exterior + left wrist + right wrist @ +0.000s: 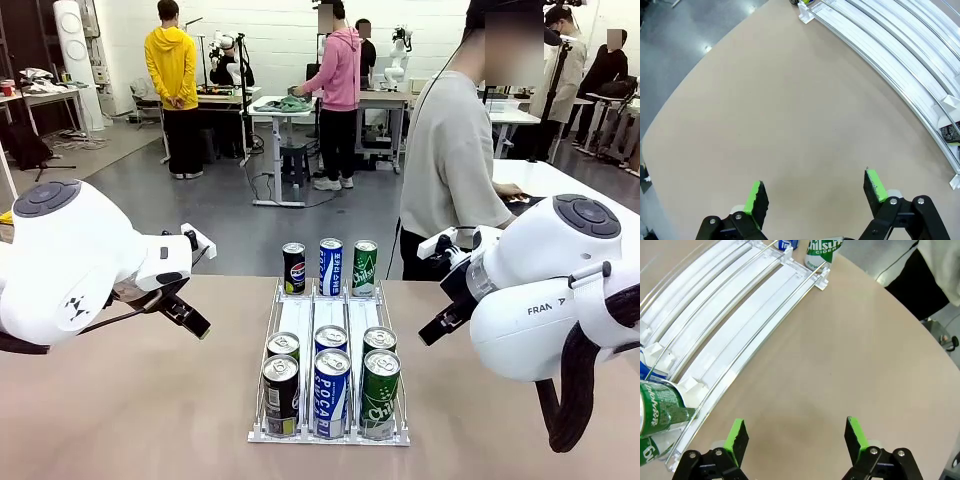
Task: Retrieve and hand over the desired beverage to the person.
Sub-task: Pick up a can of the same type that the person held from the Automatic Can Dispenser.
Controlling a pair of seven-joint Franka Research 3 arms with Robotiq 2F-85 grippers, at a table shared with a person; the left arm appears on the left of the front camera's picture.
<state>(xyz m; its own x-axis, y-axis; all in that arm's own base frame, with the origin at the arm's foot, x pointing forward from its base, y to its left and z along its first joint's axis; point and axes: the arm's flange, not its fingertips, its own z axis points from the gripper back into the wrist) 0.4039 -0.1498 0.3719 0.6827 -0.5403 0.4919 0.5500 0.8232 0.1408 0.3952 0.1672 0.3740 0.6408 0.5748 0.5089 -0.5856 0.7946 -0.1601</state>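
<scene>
Looking first at the front view, we find the person (450,170) in the grey sweatshirt at the far right of the table (130,400), turned side-on with one hand on a neighbouring white table. No hand points at a drink, so we cannot tell which beverage is wanted. We judge that the step in hand is to wait for that choice. To do the pick well, we would use the arm nearer the chosen lane and close squarely around one can's body. The jaws must stay clear of the neighbouring cans, which stand close together, and the can should be carried upright to the person's side. The left arm (70,265) and right arm (545,290) hang on either side of the white rack (330,312), which stands mid-table. We count nine cans in three lanes: three black cans (280,395), three blue cans (331,392) and three green cans (379,392). One of each stands at the far end and two of each are packed at the near end. In the left wrist view, the left gripper (816,189) is released, with its green pads spread and nothing between them. It hangs above bare tabletop, apart from the rack's lanes at the upper right. In the right wrist view, the right gripper (796,432) is likewise spread and empty, just beside the rack's outer rail. Two green cans show at the lower left and another at the top edge, with the person's clothing beyond the table's far corner.
</scene>
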